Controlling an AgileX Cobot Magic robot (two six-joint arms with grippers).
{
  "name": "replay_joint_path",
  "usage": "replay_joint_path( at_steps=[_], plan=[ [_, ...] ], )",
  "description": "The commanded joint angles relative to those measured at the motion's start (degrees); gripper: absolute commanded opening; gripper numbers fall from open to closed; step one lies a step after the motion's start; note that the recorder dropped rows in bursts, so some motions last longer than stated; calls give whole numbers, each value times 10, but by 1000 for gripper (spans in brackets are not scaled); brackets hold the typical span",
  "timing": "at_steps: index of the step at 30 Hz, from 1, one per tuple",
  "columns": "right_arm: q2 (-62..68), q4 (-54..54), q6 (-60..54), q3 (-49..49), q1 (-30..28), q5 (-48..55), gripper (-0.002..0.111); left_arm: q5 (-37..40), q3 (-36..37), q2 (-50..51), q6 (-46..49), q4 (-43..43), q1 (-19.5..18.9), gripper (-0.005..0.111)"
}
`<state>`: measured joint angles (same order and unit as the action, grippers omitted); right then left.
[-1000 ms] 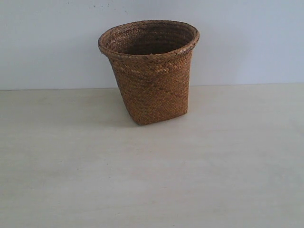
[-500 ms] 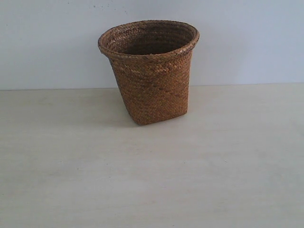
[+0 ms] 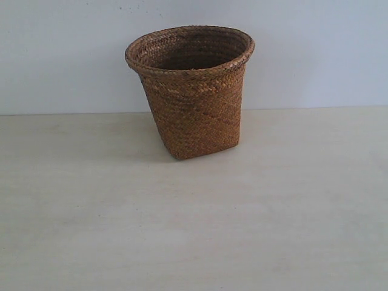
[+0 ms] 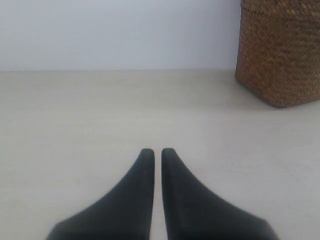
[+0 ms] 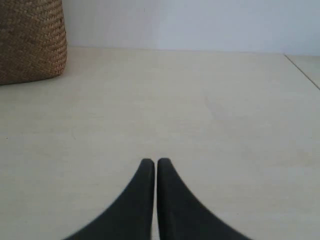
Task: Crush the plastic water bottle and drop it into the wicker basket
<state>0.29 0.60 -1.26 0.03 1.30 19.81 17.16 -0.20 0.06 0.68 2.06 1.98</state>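
The wicker basket [image 3: 194, 109] stands upright toward the back of the pale table [image 3: 182, 230], near the wall [image 3: 60, 54]. Its inside is in shadow, so I can't tell what's in there. The left gripper [image 4: 153, 151] hangs well above bare tabletop, fingers pinched together with just a sliver between them and nothing held. The right gripper [image 5: 150, 161] is the same, tips practically touching. The basket is well off from both.

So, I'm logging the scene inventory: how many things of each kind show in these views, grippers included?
Brown woven wicker basket with flared round rim: 1
Black grippers, both shut and empty: 2, the left gripper and the right gripper
Pale wooden table: 1
Clear plastic water bottle: 0 in view
Total: 4
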Motion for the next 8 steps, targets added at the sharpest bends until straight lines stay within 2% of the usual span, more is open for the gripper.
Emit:
replay_joint_path(
  at_steps=[1,8],
  plan=[
    [-3,0,-3,0,-2,-7,0,0,2,-1,2,0,-2,4],
    [-3,0,-2,0,-2,-8,0,0,2,-1,2,0,-2,4]
  ],
)
